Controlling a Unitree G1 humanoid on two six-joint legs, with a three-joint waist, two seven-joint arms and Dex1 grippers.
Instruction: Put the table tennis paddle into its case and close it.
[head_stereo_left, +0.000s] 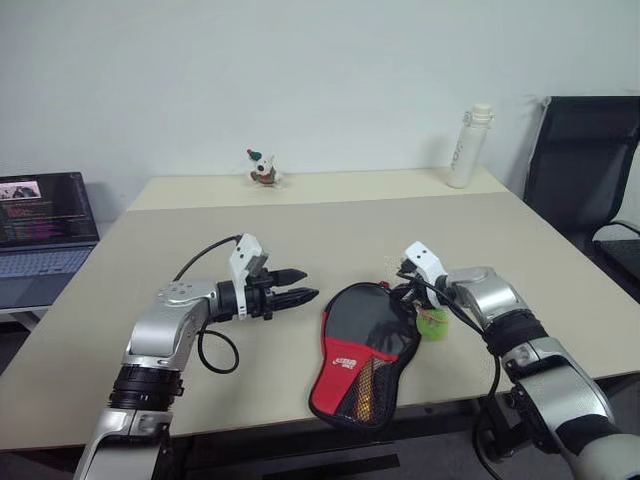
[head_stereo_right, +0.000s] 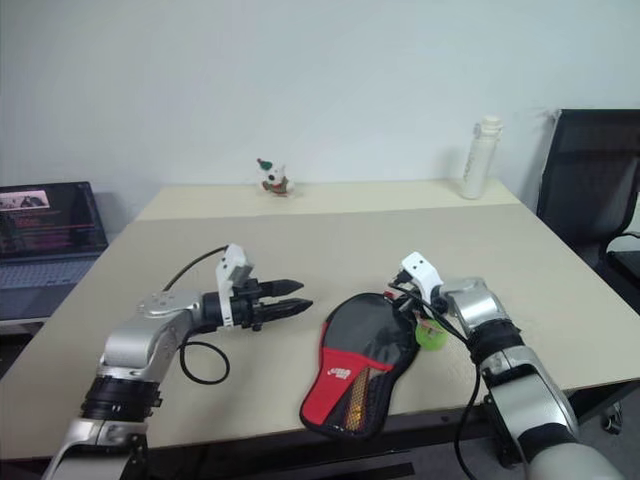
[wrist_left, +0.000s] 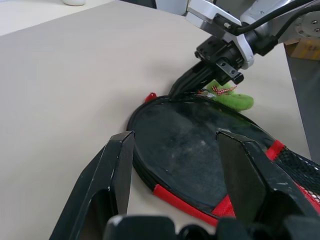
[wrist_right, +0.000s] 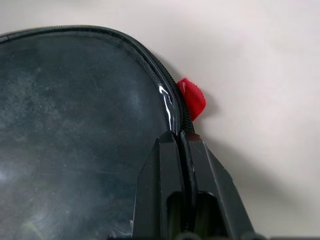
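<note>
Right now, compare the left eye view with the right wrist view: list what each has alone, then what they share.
Left eye alone: the open left gripper hovering beside the case, a bottle, a figurine, a laptop, a chair, a green tag.
Right wrist alone: a close look at the zip's red tab.
Shared: the case, the table, and the right gripper, shut at the case's zipped edge.

The case (head_stereo_left: 362, 352) covered the paddle, but the paddle's handle could be made out through the mesh. The right gripper (wrist_right: 180, 142) hid the zip pull beside the red tab (wrist_right: 192, 98). Left of the table (head_stereo_left: 300, 240), the laptop (head_stereo_left: 40, 225) was cut off, its screen text unreadable.
</note>
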